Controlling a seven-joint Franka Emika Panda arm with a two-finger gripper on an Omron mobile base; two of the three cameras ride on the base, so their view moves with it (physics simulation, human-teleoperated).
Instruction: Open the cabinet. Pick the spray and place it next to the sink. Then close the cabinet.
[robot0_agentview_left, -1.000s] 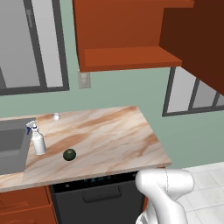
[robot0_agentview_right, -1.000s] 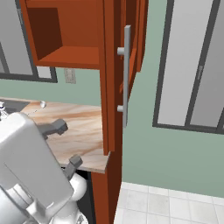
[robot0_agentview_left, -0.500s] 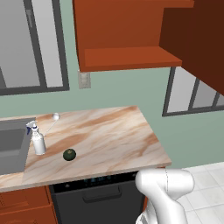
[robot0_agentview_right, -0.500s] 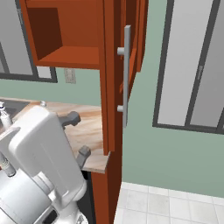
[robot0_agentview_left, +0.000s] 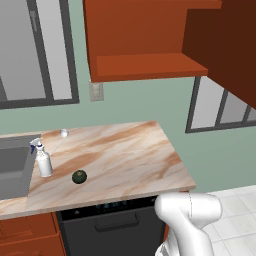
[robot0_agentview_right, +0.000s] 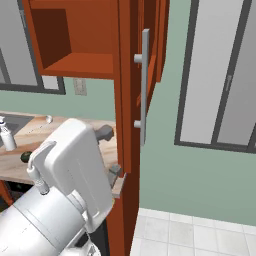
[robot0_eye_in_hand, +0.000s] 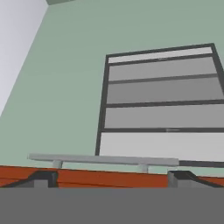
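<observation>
Cabinet (robot0_agentview_left: 145, 45) doors are standing open, and its red-brown shelf is showing bare in the left base view. One door (robot0_agentview_right: 142, 85) is swinging far out toward the robot; in the right base view it is seen edge-on, with the grey vertical bar handle (robot0_agentview_right: 145, 85) facing the right side of that picture. In the hand view the same handle (robot0_eye_in_hand: 103, 159) is lying as a pale bar across the lower part, just above the red-brown door edge (robot0_eye_in_hand: 109, 177).

The gripper (robot0_eye_in_hand: 111, 179) is standing wide open, with nothing between its fingers. Its two dark fingertips (robot0_eye_in_hand: 43, 178) are rising at either side of the handle, near the door edge; whether they are touching the wood I cannot tell. Behind the handle a window (robot0_eye_in_hand: 162, 105) with a dark frame is taking up part of the green wall.

The spray (robot0_agentview_left: 42, 159) is standing upright on the marble desk (robot0_agentview_left: 120, 160), just beside the right rim of the sink (robot0_agentview_left: 15, 167). A small dark green ball (robot0_agentview_left: 79, 176) is lying on the desk near the spray, apart from it. The white arm (robot0_agentview_right: 70, 180) is reaching from the base toward the open door.
</observation>
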